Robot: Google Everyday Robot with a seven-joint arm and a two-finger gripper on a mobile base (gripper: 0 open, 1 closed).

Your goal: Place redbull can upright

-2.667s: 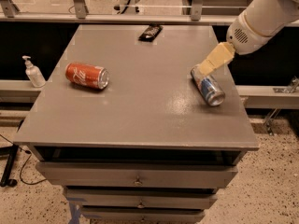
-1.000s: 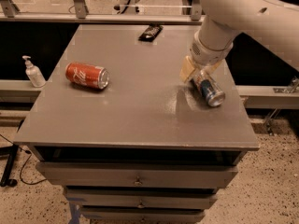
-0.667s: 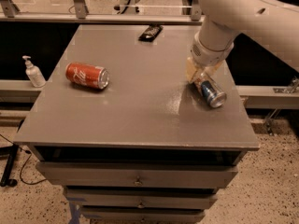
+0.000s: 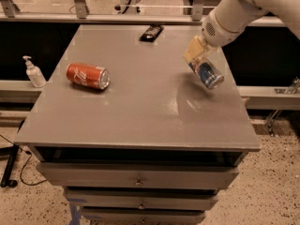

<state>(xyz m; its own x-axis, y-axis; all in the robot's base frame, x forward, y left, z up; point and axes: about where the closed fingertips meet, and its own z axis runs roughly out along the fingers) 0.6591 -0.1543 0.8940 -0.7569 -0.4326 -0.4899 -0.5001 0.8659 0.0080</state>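
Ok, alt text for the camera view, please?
The gripper, reaching in from the upper right, holds the redbull can tilted near the right edge of a grey table. A red soda can lies on its side at the left; a dark flat object sits at the far edge.

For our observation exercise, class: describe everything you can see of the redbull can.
The redbull can is slim, blue and silver metal, its silver end facing lower right. It is tilted, not upright, over the right side of the grey table, seemingly lifted off it. The tool grips its upper end from above; nothing else touches it.
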